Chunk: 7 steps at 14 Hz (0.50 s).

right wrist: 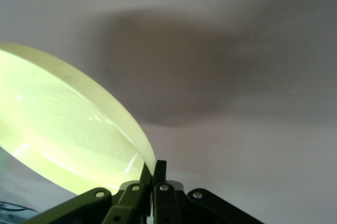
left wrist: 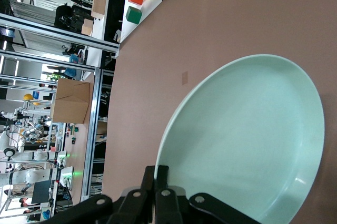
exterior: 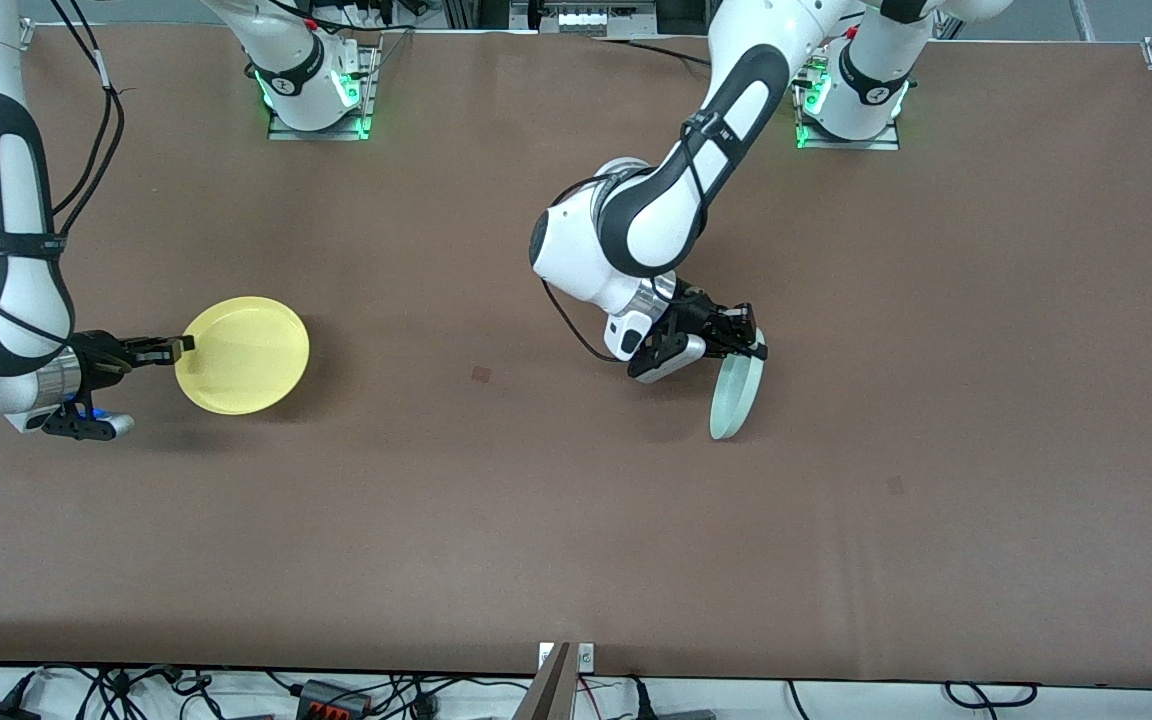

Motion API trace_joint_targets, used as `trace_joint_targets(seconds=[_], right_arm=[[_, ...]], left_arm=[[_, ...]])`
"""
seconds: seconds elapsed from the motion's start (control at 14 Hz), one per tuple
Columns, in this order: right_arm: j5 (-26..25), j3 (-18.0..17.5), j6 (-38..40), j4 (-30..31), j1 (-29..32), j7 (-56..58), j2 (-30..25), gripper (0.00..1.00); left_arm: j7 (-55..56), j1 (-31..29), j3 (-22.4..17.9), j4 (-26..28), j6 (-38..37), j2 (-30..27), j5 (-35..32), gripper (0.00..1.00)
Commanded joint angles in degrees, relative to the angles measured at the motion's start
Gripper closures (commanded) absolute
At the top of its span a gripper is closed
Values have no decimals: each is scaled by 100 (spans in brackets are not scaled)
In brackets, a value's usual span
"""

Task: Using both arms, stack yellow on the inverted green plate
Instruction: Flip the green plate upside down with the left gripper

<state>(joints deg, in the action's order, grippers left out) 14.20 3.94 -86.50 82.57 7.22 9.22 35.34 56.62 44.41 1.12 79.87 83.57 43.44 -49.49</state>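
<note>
Left gripper: fingers pinch the green plate by its rim, tilted on edge over the desk. Right gripper: fingers clamp the yellow plate by its rim.

Right gripper pinches yellow plate's rim (plate raised above table).

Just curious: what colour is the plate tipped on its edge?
Very pale mint green plate, clearest in the left wrist view.
</note>
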Motion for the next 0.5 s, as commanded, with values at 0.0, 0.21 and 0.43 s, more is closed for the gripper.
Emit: trace_joint_targets(seconds=[0.0, 0.21, 0.43], right_arm=[[338, -34, 116, -30, 166, 63, 43, 100], [356, -43, 124, -30, 157, 36, 35, 100], [347, -43, 133, -30, 183, 97, 26, 100]], left_arm=[[383, 234, -103, -50, -139, 137, -184, 99], [806, 366, -95, -42, -130, 296, -184, 99], [1412, 463, -68, -51, -95, 550, -175, 99]])
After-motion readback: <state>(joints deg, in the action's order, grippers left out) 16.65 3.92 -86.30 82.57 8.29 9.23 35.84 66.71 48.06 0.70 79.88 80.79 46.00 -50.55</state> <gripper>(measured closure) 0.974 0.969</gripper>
